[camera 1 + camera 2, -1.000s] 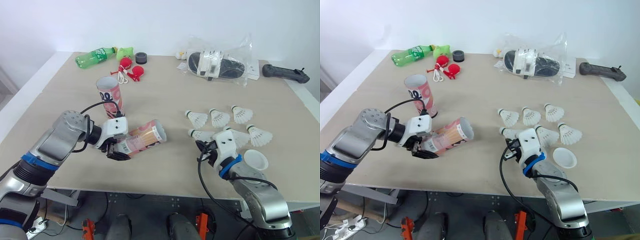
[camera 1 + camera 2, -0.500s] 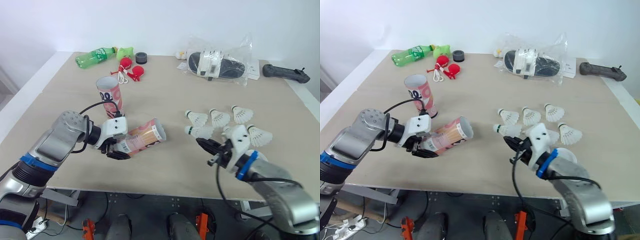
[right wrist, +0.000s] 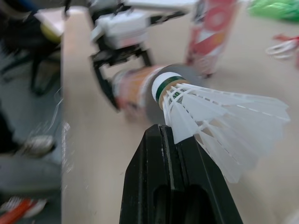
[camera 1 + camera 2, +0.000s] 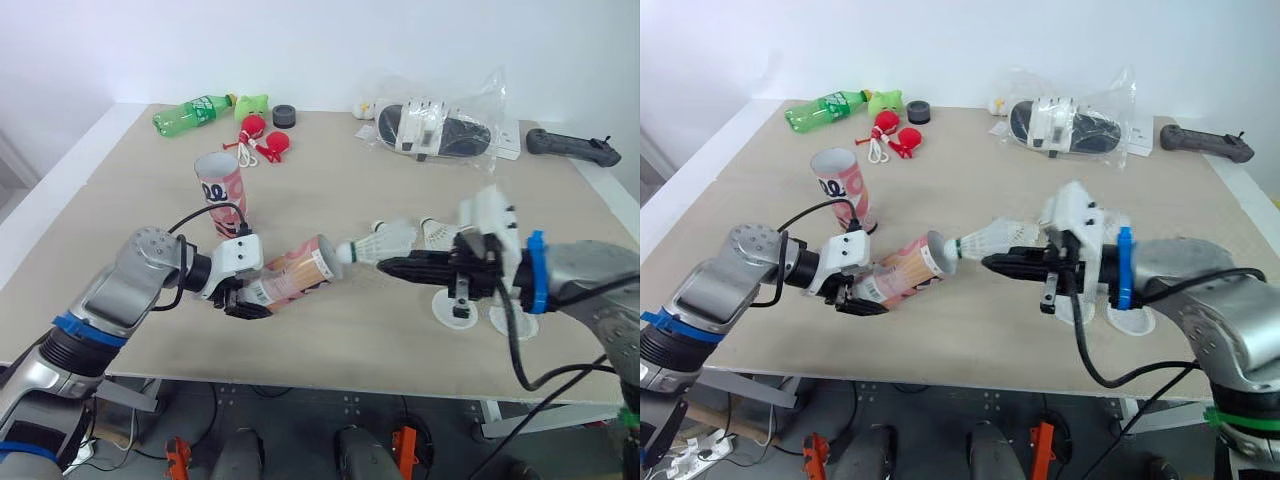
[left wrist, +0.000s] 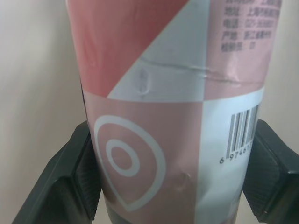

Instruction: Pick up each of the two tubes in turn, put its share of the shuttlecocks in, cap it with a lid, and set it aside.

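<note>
We are clamping the tilted tube [image 4: 295,280] in our left gripper [image 4: 243,297], fingers [image 5: 79,172] pressing both its sides, its open mouth pointing toward three o'clock. Our right gripper [image 4: 388,266] is pinching a shuttlecock [image 4: 385,242] by its feather skirt, the cork sitting just at that mouth. The second tube [image 4: 222,190] is standing upright at eleven o'clock of the first.

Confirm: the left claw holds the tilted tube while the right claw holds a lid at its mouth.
Not a lid: the right claw holds a shuttlecock at the mouth of the tilted tube in the left claw. The right wrist view shows it.
</note>
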